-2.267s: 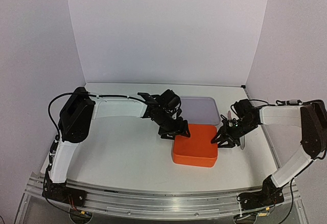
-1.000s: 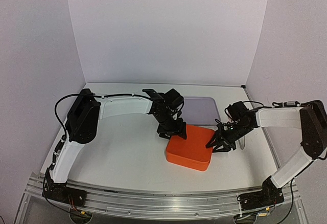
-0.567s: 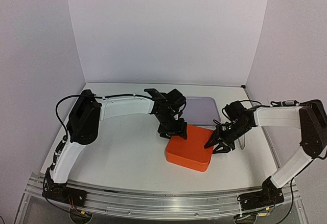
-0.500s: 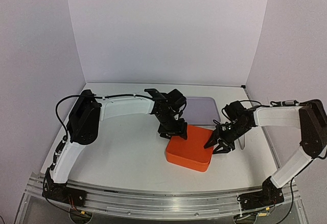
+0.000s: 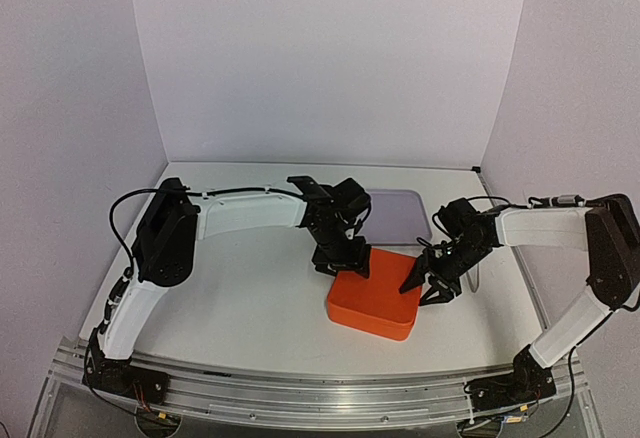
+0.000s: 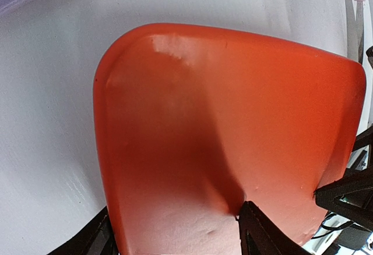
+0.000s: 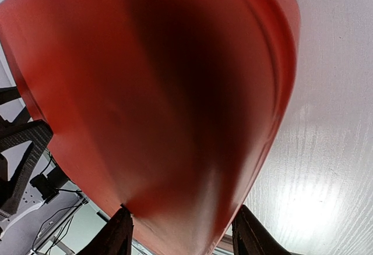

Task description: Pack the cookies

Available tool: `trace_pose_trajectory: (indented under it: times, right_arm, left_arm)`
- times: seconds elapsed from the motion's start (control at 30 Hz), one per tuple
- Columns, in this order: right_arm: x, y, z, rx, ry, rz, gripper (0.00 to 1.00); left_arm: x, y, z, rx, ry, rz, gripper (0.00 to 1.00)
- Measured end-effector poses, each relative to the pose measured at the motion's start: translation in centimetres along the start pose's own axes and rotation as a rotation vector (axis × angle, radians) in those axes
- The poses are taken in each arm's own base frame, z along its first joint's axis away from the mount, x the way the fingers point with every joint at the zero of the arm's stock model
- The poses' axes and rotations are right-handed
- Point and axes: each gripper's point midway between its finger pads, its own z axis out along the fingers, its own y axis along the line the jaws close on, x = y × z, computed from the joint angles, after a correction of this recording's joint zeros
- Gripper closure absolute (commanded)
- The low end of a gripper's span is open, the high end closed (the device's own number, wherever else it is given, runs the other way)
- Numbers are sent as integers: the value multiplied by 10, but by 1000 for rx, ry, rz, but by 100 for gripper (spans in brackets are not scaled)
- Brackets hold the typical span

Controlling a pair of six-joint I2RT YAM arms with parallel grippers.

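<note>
An orange box lies closed on the white table, turned slightly askew. No cookies show in any view. My left gripper holds the box's far left corner. In the left wrist view its gripper has one finger beside the box's edge and one finger on the orange surface. My right gripper holds the box's right corner. In the right wrist view the gripper has the orange box filling the space between its jaws.
A pale purple translucent tray lies flat behind the box. A thin pale strip lies on the table just right of my right gripper. Purple walls close in the back and both sides.
The orange box has slid left and toward the front and turned, with both grippers moving along at its corners. It lay flat a second ago and still lies flat.
</note>
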Motion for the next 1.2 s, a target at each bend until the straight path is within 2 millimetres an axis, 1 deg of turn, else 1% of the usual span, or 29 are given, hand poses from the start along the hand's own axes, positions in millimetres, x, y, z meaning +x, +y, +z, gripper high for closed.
trace_pose_trajectory:
  times: [0.13, 0.23, 0.47, 0.57, 0.67, 0.83, 1.2]
  right_arm:
    - [0, 0, 0, 3, -1, -4, 45]
    - [0, 0, 0, 4, -1, -10, 45]
    - [0, -2, -1, 16, -12, -38, 45]
    - [-1, -3, -2, 25, -19, -46, 47]
    - [-1, -3, -2, 28, -21, -53, 51]
    - [-1, -3, -4, 32, -23, -63, 52]
    - [-4, -3, -5, 46, -34, -86, 52]
  left_arm:
    - [1, -1, -1, -5, -5, 4, 30]
    - [4, 0, -1, -1, -4, 8, 27]
    - [17, -4, -6, 60, 16, 21, 27]
    - [21, -5, -6, 89, 27, 12, 27]
    - [21, -4, -7, 117, 27, -2, 29]
    - [20, -3, -9, 136, 31, -26, 31]
    - [20, -2, -12, 144, 40, -44, 31]
